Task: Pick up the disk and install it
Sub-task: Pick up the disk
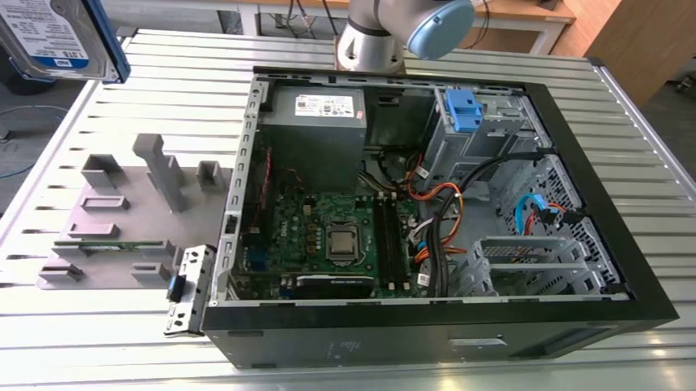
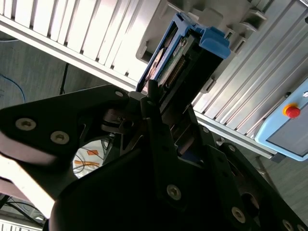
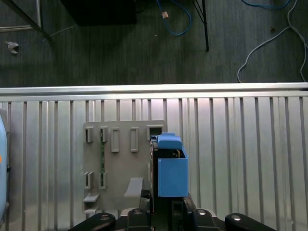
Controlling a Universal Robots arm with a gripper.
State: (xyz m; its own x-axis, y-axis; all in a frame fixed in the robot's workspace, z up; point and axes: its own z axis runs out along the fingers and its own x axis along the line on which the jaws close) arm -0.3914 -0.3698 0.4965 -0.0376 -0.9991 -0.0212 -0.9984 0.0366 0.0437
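Exterior view, left to right: the disk [image 1: 52, 37] is up in the air at the far left, well clear of the desk [image 1: 142, 73], label side to the camera and a blue rail along its edge. Your hand [image 2: 163, 108] is clenched on it. In the second wrist view the black fingers [image 2: 154, 122] pinch its flat faces, so the blue rails and the connector end stick out free, likely so the rails can slide into a bay. In the first wrist view the disk [image 3: 171, 168] points down from the hand [image 3: 166, 214] toward the desk, just beside the grey holder [image 3: 120, 163]. That holder [image 1: 120, 212] sits on the desk; its upright slots look meant to keep parts standing for an easy pinch, and a thin green board [image 1: 109, 243] sits in one. Next right is the open computer case [image 1: 435, 326], lying on its side so you can reach in from above. Inside are the power supply box [image 1: 315, 114] at the back, the main board [image 1: 337, 236] in the middle, then the drive cage [image 1: 490, 130] with a blue clip [image 1: 462, 108] toward the exterior view's right. Disk and case are well apart, so I judge the pick-up done and the install not yet started. The arm [image 1: 397, 32] stands behind the case.
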